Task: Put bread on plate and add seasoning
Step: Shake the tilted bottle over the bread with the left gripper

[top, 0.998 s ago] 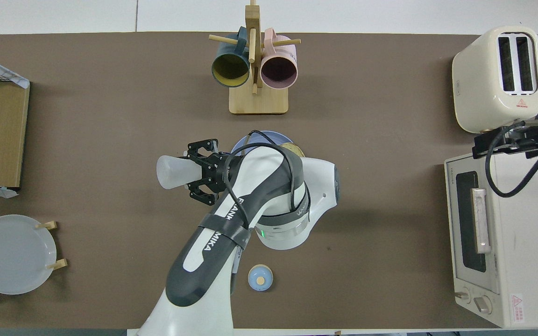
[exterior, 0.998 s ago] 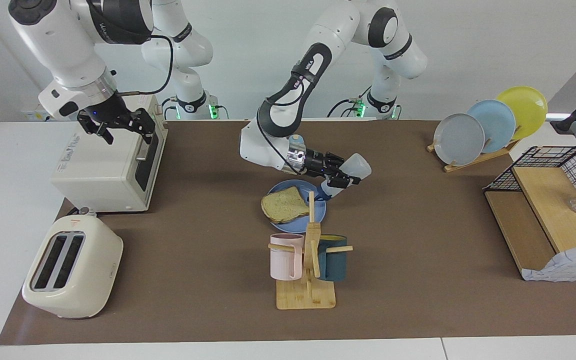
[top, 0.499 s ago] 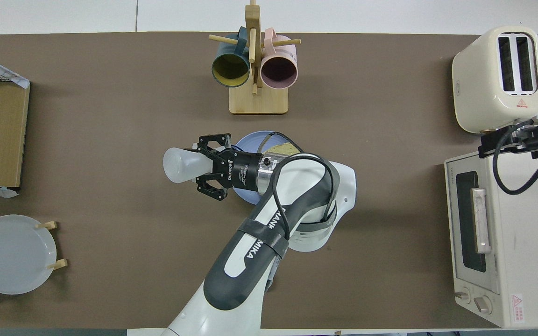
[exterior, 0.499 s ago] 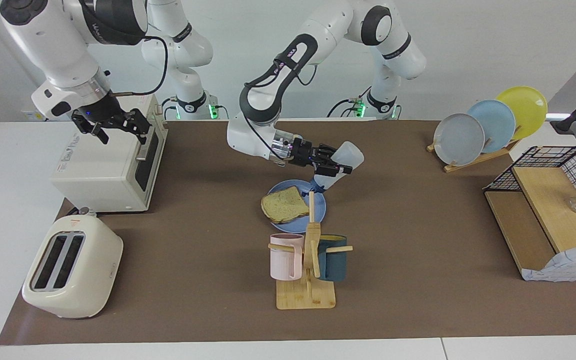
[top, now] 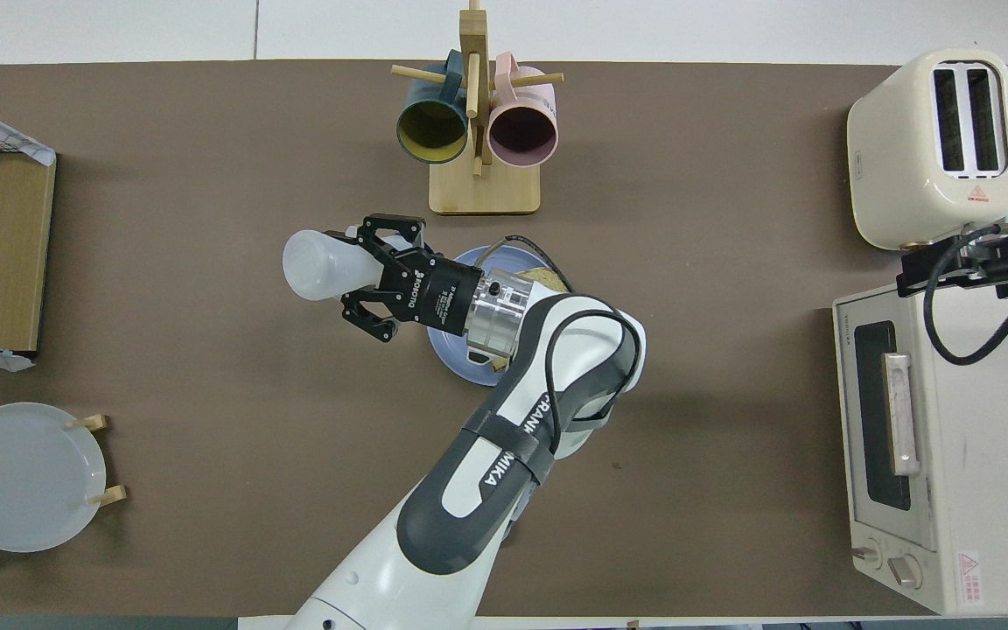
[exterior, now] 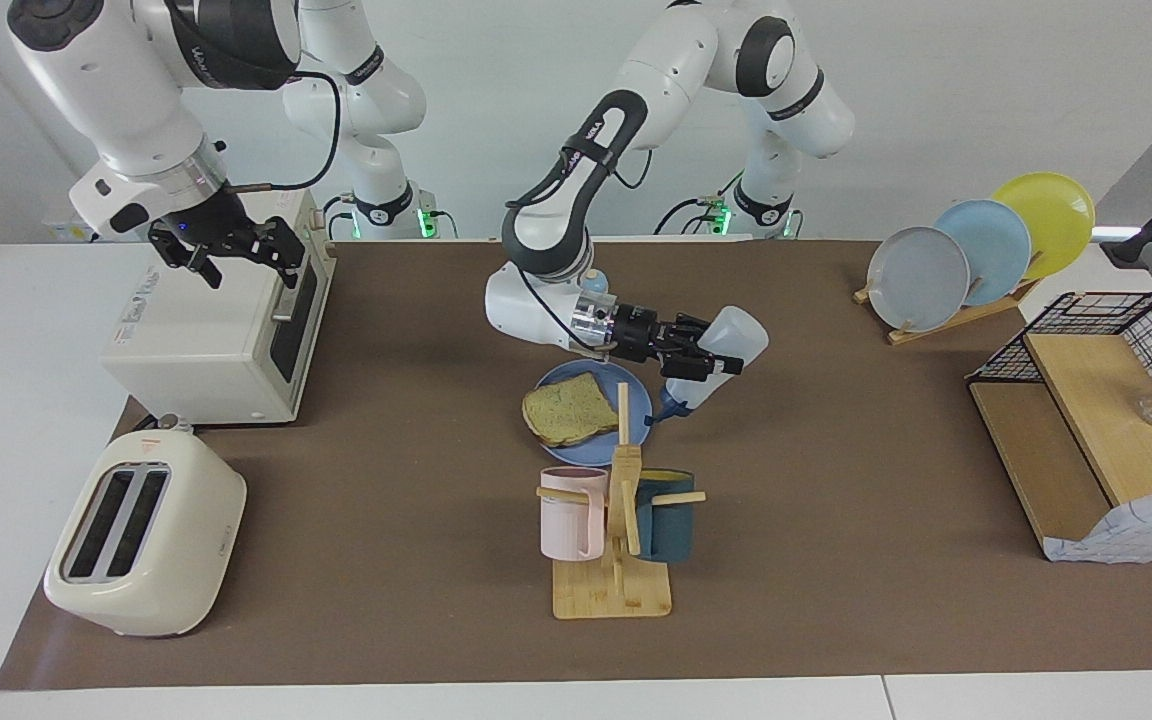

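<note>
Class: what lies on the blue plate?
On the plate lies one slice of bread. In the overhead view the left arm covers much of both.

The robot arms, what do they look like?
Both arms are glossy white with dark grey joint bands. The left arm carries lettering, a strap and a looping black cable. Each ends in a silver wrist ring and a black linkage gripper: left gripper, right gripper.

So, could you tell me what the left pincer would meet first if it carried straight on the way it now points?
The left pincer, shut on the seasoning bottle, points toward the left arm's end of the table. Its way looks free over bare mat; the wooden shelf with the wire basket comes first, though depth is uncertain.
</note>
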`<act>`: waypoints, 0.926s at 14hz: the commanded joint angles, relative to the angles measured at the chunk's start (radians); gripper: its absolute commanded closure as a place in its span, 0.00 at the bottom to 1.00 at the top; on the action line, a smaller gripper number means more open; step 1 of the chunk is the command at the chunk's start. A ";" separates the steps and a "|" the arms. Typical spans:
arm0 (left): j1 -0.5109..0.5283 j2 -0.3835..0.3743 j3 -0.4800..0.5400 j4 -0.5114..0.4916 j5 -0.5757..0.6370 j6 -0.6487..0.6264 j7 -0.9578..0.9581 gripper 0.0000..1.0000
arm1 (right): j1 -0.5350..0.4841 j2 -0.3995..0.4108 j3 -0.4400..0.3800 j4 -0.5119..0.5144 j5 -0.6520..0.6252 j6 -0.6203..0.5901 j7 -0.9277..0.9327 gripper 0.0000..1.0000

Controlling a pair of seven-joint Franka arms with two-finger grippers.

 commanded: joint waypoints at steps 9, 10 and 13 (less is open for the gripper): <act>-0.150 0.000 0.001 -0.030 -0.066 -0.020 0.003 1.00 | -0.039 -0.012 0.001 -0.010 0.000 0.002 -0.023 0.00; -0.140 0.000 0.002 -0.031 -0.063 -0.008 0.003 1.00 | -0.039 -0.012 0.001 -0.012 0.000 0.001 -0.023 0.00; -0.045 0.006 0.004 -0.035 -0.027 0.072 0.003 1.00 | -0.039 -0.012 0.001 -0.012 0.000 0.001 -0.023 0.00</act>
